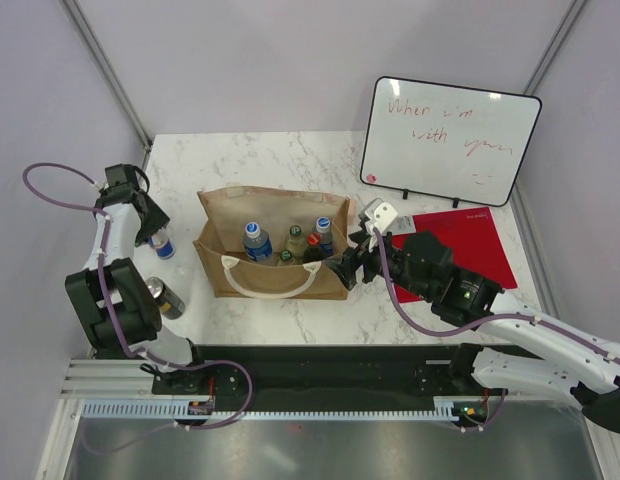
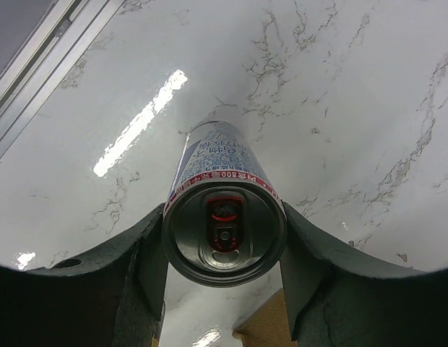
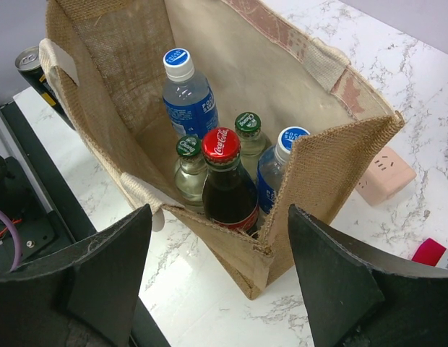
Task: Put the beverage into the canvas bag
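Observation:
A blue-and-white can with a red band (image 1: pixel 162 243) stands upright on the marble table, left of the canvas bag (image 1: pixel 275 283). My left gripper (image 1: pixel 150 222) comes down over it. In the left wrist view the can's top (image 2: pixel 224 228) sits between my two fingers (image 2: pixel 148 253), which press on both sides. The tan bag (image 3: pixel 325 173) stands open with several bottles inside, among them a red-capped cola bottle (image 3: pixel 225 181). My right gripper (image 3: pixel 218 217) is open, straddling the bag's near right corner without touching it.
A second, dark can (image 1: pixel 168 297) sits near the left arm's base. A whiteboard (image 1: pixel 450 140) stands at the back right, with a red folder (image 1: pixel 470 250) in front of it. A pink power strip (image 3: pixel 383 177) lies just past the bag.

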You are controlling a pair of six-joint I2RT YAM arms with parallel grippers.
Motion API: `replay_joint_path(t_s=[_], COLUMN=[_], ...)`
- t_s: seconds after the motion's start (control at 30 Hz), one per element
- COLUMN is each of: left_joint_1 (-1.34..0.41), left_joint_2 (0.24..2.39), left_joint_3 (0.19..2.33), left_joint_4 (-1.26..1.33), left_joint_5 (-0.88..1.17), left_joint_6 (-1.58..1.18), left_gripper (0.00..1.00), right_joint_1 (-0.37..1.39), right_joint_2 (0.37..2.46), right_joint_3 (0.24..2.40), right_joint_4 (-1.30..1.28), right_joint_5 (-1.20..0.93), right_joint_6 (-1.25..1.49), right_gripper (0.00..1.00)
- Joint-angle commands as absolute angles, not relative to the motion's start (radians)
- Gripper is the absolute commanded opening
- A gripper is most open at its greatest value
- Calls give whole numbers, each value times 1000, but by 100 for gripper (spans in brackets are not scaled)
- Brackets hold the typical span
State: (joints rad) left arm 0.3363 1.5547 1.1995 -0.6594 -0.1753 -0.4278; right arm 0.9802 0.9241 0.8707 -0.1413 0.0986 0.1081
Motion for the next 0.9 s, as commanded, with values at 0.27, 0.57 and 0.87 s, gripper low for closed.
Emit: replay_joint_path(t_s=[0.27, 0.57, 0.87], left_joint_1=[232, -81, -230], left_joint_2=[1390, 1339, 1241], left_joint_3=[1468, 1741, 1878], left_joint_4=[-767, -942, -1003], left_joint_5=[-170, -333, -254], left_joint_6=[-330, -284, -272], left_gripper=[2, 2, 2], right_joint_1=[979, 980, 979], right_joint_2=[913, 841, 795], right_joint_3=[864, 848, 836], right_joint_4=[-110, -110, -120], right_joint_5=[123, 175, 244], right_joint_6=[126, 195, 216], right_gripper=[83, 83, 82])
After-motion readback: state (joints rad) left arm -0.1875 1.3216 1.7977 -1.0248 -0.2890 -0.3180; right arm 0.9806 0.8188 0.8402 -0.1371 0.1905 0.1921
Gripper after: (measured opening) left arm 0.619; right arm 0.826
